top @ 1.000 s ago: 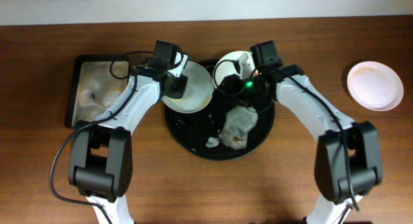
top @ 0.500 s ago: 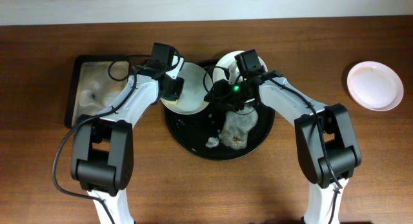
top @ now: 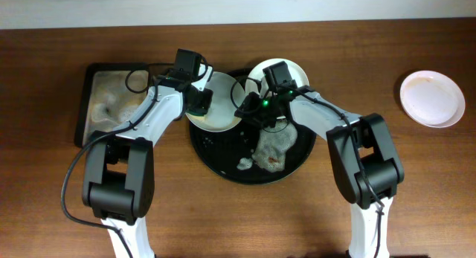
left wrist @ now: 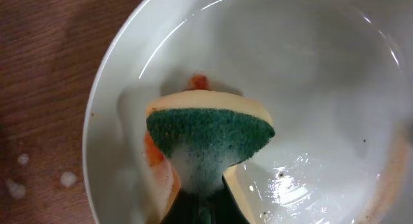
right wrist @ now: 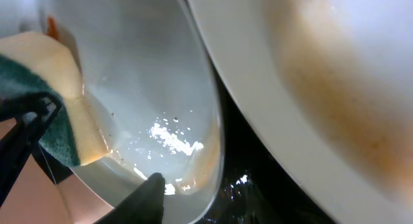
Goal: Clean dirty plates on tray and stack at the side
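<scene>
A white plate lies at the left back of the round black tray, with orange sauce on its inside. My left gripper is shut on a yellow-green sponge and presses it into this plate. My right gripper is at the plate's right rim. One dark finger lies on the inner side of the rim, and the other is hidden. A second plate with a brown smear sits behind on the tray. Another plate lies on the table far right.
A patch of grey-white soap foam lies in the round tray. A rectangular black tray with foamy water stands at the left. Both arms cross over the round tray's back half.
My right gripper has moved down and slightly left, near the right rim of the plate being scrubbed, and its jaws have narrowed. The left gripper and sponge have barely shifted.
</scene>
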